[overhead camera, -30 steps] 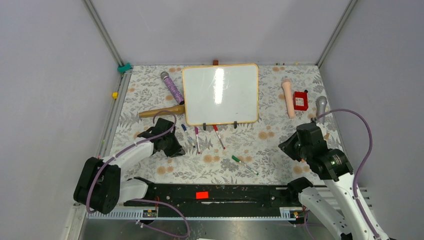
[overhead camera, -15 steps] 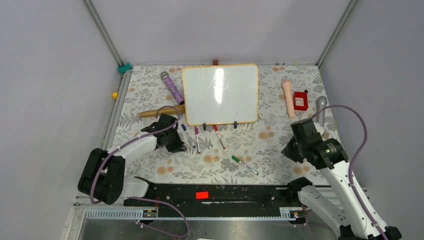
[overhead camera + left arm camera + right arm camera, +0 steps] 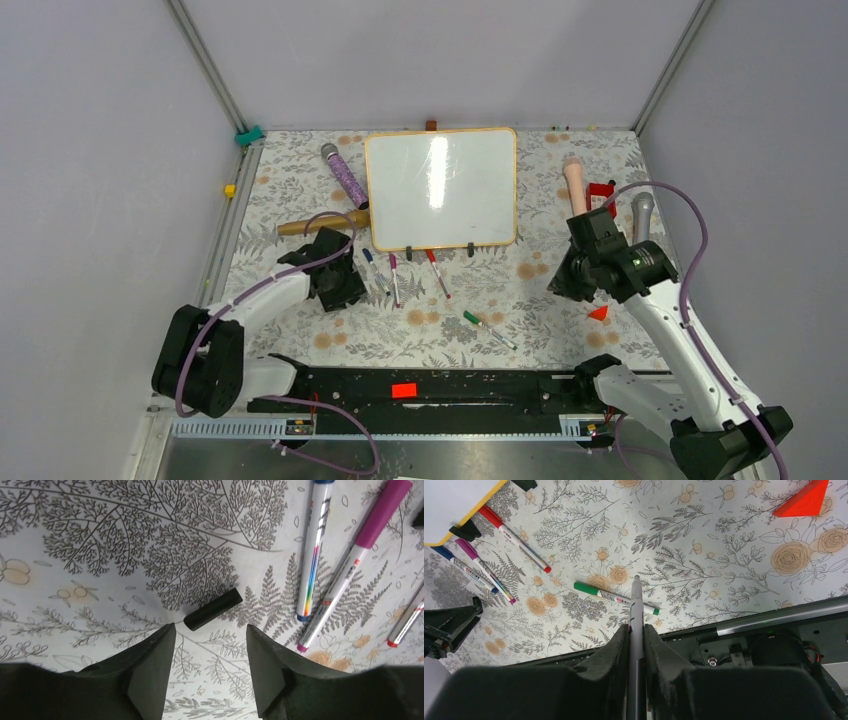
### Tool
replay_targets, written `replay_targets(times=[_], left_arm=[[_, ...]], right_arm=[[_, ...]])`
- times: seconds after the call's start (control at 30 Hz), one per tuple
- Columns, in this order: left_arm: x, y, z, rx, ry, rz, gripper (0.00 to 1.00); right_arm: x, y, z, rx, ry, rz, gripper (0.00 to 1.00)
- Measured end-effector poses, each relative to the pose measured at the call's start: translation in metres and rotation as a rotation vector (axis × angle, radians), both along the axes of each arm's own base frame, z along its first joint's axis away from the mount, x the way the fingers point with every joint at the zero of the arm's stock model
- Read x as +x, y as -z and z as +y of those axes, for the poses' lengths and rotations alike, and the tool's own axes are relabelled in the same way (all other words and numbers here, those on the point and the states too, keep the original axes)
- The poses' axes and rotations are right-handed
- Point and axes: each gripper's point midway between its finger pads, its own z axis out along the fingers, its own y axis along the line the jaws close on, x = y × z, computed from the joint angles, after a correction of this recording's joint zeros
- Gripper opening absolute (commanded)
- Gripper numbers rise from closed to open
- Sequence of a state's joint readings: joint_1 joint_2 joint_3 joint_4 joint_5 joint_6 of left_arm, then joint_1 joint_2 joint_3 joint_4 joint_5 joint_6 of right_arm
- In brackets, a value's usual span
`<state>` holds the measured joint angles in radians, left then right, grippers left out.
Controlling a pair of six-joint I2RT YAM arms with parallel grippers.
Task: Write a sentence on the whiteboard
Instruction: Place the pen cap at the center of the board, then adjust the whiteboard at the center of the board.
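The whiteboard (image 3: 440,188) stands tilted at the back centre; its corner (image 3: 454,505) also shows in the right wrist view. I see no sentence on it. My right gripper (image 3: 562,285) (image 3: 636,627) hovers right of the board's near edge, shut on a dark marker (image 3: 636,605) that sticks out past the fingertips. My left gripper (image 3: 345,290) (image 3: 209,630) stands open low over the cloth. A black cap (image 3: 212,609) lies loose just ahead of its fingertips. A blue marker (image 3: 315,550), a magenta marker (image 3: 350,565) and a red marker (image 3: 407,622) lie to its right.
A green marker (image 3: 488,330) lies near the front centre, and a red triangle (image 3: 598,313) under the right arm. A purple-handled tool (image 3: 345,178) and a wooden stick (image 3: 322,223) lie left of the board. A pink cylinder (image 3: 575,190), a red box (image 3: 600,190) and a grey tool (image 3: 643,210) lie to its right.
My left gripper has opened, and the black cap now lies free on the cloth. The right arm has turned its gripper with the marker, uncovering the red triangle.
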<state>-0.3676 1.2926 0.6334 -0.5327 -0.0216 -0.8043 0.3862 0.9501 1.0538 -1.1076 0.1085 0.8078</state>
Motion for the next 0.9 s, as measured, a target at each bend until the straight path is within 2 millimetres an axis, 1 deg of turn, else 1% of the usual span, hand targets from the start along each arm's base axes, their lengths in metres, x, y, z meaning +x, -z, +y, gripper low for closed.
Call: replay_targets(times=[0.1, 0.2, 0.3, 0.37, 0.5, 0.6, 0.67, 0.77, 0.8, 0.87, 0.9], left_arm=[[-0.007, -0.008, 0.003, 0.002, 0.021, -0.008, 0.59], [-0.012, -0.019, 0.003, -0.007, 0.052, -0.027, 0.63], [-0.016, -0.032, 0.000, -0.032, 0.083, -0.053, 0.67], [-0.017, -0.042, -0.003, -0.062, 0.097, -0.086, 0.68], [-0.017, -0.066, -0.011, -0.128, 0.120, -0.172, 0.69], [-0.018, -0.078, -0.014, -0.161, 0.139, -0.219, 0.69], [-0.019, -0.084, -0.016, -0.176, 0.156, -0.243, 0.69], [-0.021, -0.092, -0.020, -0.200, 0.182, -0.274, 0.69], [-0.021, -0.095, -0.022, -0.214, 0.196, -0.288, 0.71], [-0.022, -0.103, -0.028, -0.247, 0.226, -0.316, 0.79], [-0.021, -0.107, -0.031, -0.265, 0.240, -0.333, 0.85]], right_arm=[[-0.002, 0.002, 0.002, 0.003, -0.029, 0.014, 0.00], [-0.004, 0.008, 0.007, 0.002, -0.076, 0.061, 0.00], [-0.006, 0.014, 0.013, 0.006, -0.119, 0.131, 0.00], [-0.004, 0.013, 0.016, -0.005, -0.140, 0.170, 0.00], [0.007, 0.000, 0.021, -0.024, -0.150, 0.194, 0.00], [0.015, -0.011, 0.023, -0.038, -0.154, 0.205, 0.00], [0.020, -0.020, 0.020, -0.070, -0.146, 0.214, 0.00], [0.028, -0.032, 0.009, -0.150, -0.118, 0.220, 0.00], [0.030, -0.034, 0.006, -0.172, -0.117, 0.222, 0.00], [0.028, -0.033, 0.004, -0.186, -0.132, 0.236, 0.00], [0.027, -0.033, 0.004, -0.185, -0.140, 0.240, 0.00]])
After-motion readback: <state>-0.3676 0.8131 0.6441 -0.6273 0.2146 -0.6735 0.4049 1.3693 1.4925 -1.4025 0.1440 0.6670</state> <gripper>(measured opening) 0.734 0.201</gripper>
